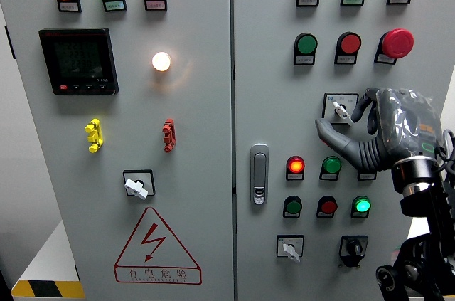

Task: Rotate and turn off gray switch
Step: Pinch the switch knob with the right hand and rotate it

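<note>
Your right robot hand [359,127] came in from the lower right, fingers curled loosely around the gray switch [341,109], thumb below it, index finger at its right edge; you couldn't tell whether the pads were touching the knob. The switch sat on the right door [284,87] in a square black bezel, its pale lever tilted down-right, below the green button [306,45] and red button [349,43].
</note>
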Controlling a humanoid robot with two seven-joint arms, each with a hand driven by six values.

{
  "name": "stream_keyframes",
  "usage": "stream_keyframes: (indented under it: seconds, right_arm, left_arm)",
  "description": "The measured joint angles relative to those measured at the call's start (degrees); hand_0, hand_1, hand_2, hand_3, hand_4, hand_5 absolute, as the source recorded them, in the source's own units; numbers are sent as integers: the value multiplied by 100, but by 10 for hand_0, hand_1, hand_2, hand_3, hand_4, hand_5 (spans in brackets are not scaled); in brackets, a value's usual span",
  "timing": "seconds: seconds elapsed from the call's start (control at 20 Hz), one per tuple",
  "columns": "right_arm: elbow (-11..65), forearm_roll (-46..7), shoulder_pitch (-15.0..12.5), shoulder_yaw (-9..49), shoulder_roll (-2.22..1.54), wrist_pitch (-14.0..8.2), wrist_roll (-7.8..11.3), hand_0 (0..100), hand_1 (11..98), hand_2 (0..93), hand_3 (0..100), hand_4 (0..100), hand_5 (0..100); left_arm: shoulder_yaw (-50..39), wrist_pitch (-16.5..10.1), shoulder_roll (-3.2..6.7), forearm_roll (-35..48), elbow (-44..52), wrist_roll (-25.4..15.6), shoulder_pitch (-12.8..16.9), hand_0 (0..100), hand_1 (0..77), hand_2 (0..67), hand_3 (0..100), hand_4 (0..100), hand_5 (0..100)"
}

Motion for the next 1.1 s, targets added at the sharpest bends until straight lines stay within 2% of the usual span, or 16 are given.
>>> stream_keyframes:
  seconds: [0.35,0.4,0.45,0.7,0.85,1.1]
  right_arm:
    - [-21,0,26,0,0,-5,0,0,342,725,969,974,1000]
    - [-24,0,33,0,4,-5,0,42,348,725,969,974,1000]
    - [-31,0,37,0,5,-5,0,148,348,725,969,976,1000]
    - [-73,-3,68,-34,6,-47,0,371,344,726,972,975,1000]
    - [-87,1,78,-45,5,-64,0,466,340,730,973,974,1000]
    - [-94,2,81,-63,3,-75,-66,524,334,740,975,975,1000]
  left_arm:
    - [0,0,0,0,0,0,0,0,0,133,183,95,117]
    - [0,0,0,0,0,0,0,0,0,133,183,95,117]
    - [0,0,0,0,0,0,0,0,0,133,183,95,117]
    - [0,0,-2,0,0,0,0,0,0,133,183,95,117]
    - [0,0,-4,0,0,0,0,0,0,133,183,95,117]
    - [0,0,0,0,0,0,0,0,0,133,183,95,117]
